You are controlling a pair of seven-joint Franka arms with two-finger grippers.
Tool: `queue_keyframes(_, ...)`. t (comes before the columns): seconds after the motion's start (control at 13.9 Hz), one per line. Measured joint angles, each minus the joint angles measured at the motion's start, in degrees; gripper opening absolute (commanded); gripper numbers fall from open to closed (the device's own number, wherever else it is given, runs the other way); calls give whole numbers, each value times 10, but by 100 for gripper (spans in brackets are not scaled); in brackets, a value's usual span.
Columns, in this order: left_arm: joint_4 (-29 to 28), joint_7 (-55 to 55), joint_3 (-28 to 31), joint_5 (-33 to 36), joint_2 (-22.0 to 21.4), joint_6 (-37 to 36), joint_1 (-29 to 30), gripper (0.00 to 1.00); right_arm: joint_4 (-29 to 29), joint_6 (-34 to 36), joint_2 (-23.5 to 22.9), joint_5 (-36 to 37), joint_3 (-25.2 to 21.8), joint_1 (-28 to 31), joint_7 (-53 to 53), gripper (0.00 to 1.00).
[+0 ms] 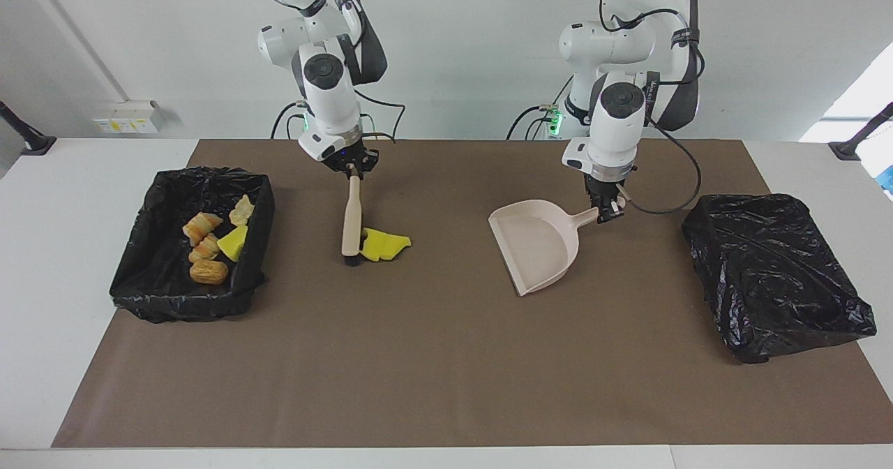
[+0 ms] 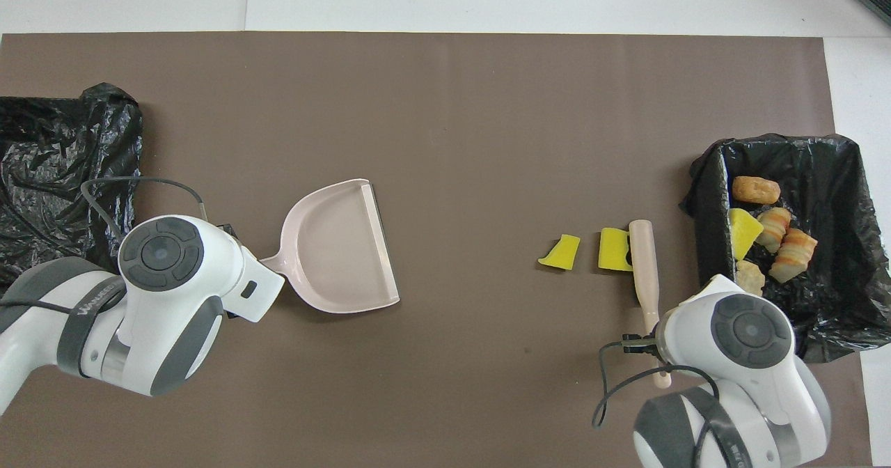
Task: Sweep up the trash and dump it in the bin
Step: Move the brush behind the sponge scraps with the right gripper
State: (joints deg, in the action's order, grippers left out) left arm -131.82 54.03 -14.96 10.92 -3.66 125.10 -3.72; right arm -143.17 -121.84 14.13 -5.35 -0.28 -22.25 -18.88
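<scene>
The brown mat [image 1: 432, 357] is taken as the landmark, and everything else is placed against it. At the mat's edge toward the left arm's end, a crumpled black bag [image 1: 774, 273] is seen, lying slack and unused. At the mat's edge toward the right arm's end, a bag-lined bin [image 1: 139, 287] is set with its mouth upward, so that trash can be tipped in; bread-like rolls [image 1: 202, 246] and a yellow chunk are already held inside it.

Toward the left arm's half of the mat, the dustpan [image 1: 534, 242] is kept flat with its open lip turned toward the trash, presumably to receive what is swept. Its handle is clamped in the closed left gripper [image 1: 608, 212].

Toward the right arm's half of the mat, the brush [image 1: 351, 219] is held nearly level by its handle end in the closed right gripper [image 1: 354, 169], bristles down on the mat, so that a push can be given. Two yellow sponge chunks [image 2: 561, 252] lie on the mat between brush and dustpan, one touching the bristles, well apart from the dustpan.
</scene>
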Motion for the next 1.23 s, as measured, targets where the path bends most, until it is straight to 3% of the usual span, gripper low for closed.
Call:
queue_keyframes(0.29, 0, -7, 0, 0, 0, 0, 0, 0, 95, 13, -59, -94, 2, -34, -3, 0)
queue_keyframes(0.58, 0, -14, 0, 0, 0, 0, 0, 0, 210, 112, -98, -80, -3, -33, -17, 0)
queue_keyframes(0.79, 0, -15, 0, 0, 0, 0, 0, 0, 212, 128, -98, -17, -5, -8, -11, 0)
queue_keyframes(1.23, 0, -19, 1, 0, 0, -1, 0, 0, 186, 110, -98, -8, -5, 23, 34, 0)
